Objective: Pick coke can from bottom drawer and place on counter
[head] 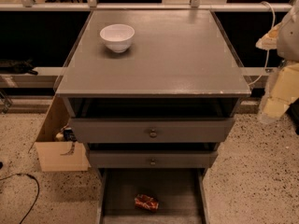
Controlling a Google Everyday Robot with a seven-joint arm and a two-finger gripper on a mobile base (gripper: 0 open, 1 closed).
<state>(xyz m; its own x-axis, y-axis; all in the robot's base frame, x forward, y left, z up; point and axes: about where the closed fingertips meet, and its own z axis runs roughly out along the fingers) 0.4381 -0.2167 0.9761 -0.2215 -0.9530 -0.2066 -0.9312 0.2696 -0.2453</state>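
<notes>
Camera view looks down on a grey cabinet, where the coke can (146, 202) lies on its side on the dark floor of the pulled-out bottom drawer (121, 190), toward the near end and about midway between the side walls. Off at the right edge, the robot's arm (289, 31) bends downward in pale segments beside the table (177, 59), with the pincer (275, 101) hanging above and beside the table's right rim, well apart from the can; whether it is apart or together I cannot tell. A white bowl (117, 37) sits upright on the table's far left.
</notes>
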